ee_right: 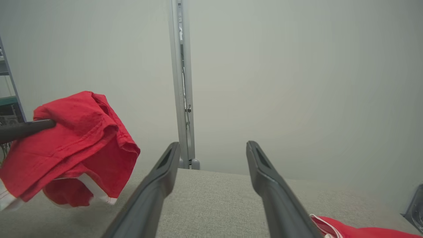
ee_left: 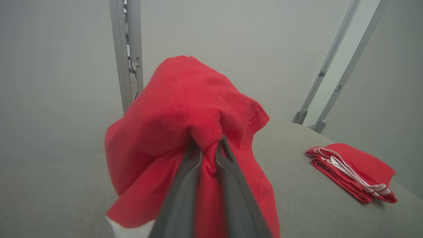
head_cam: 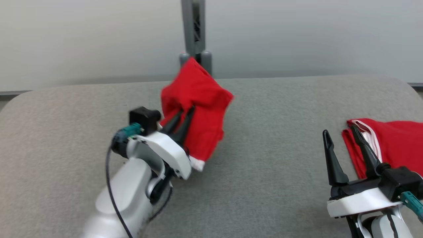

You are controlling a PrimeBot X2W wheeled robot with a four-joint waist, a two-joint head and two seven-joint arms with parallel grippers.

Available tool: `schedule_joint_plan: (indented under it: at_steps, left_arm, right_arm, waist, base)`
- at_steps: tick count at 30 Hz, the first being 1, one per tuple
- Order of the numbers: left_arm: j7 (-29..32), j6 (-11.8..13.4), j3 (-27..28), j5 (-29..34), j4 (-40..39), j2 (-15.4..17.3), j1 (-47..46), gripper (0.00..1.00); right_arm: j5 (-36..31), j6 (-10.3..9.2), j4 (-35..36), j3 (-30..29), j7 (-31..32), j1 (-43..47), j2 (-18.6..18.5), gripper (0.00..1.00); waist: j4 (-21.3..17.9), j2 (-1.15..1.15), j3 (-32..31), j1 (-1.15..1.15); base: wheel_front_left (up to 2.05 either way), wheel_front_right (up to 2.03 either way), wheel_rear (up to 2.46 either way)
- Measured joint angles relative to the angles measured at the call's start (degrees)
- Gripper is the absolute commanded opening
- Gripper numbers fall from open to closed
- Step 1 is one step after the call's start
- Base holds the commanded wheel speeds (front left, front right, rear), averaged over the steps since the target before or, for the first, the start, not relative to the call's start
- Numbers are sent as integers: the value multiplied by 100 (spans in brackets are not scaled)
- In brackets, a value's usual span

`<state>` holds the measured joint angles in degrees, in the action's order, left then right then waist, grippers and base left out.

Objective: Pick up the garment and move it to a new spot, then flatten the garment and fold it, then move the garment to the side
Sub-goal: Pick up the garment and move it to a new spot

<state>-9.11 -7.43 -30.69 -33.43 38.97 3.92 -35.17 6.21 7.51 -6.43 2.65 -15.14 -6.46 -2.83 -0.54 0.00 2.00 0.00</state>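
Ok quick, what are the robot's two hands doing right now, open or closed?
Left gripper: closed on the red garment.
Right gripper: open, holding nothing, fingers next to the folded red clothes.

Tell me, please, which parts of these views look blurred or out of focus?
Head view: the red garment held by the left tool is smeared at its edges, while the right tool is crisp. Left wrist view: that tool's fingers are soft, close to the lens; the folded garment is sharper. Right wrist view: the table shows sharp weave, lighting even, no glare.
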Motion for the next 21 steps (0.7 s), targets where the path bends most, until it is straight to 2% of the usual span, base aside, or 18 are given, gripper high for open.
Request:
schedule_joint_plan:
  at_steps: [5, 10, 11, 12, 13, 17, 21]
  left_arm:
    - [-109, 76, -526, -97, 130, -107, 182, 0]
    - [-286, 517, -1534, -577, -15, -116, 346, 0]
    - [-310, 586, -1727, -676, -31, -118, 384, 33]
    - [-330, 650, -1924, -762, -43, -120, 400, 82]
    - [-352, 703, -2098, -862, -46, -121, 408, 100]
    - [-436, 811, -2497, -1187, -14, -123, 392, 100]
    - [-557, 914, -2363, -1365, 177, -122, 252, 100]
  right_arm:
    - [45, -1, 7, -25, 0, -40, 1, 100]
    - [105, -1, -18, -34, 0, -87, 2, 100]
    - [120, -1, -30, -30, 0, -106, -1, 100]
    - [135, -1, -36, -33, 0, -124, 0, 100]
    - [156, -1, -44, -29, 0, -129, 1, 100]
    - [191, -1, -85, -73, 0, -124, 1, 100]
    - [233, -1, -104, -103, 0, -88, 0, 100]
  waist:
    - [-383, 0, 115, 0]
    - [-746, 0, 241, 0]
    - [-808, 0, 264, 0]
    - [-864, 0, 287, 0]
    - [-915, 0, 308, 0]
    - [-986, 0, 323, 0]
    - [-881, 0, 227, 0]
  base:
    - [0, 0, 0]
    - [0, 0, 0]
    - [0, 0, 0]
    - [0, 0, 0]
    - [0, 0, 0]
    - [0, 0, 0]
    - [0, 0, 0]
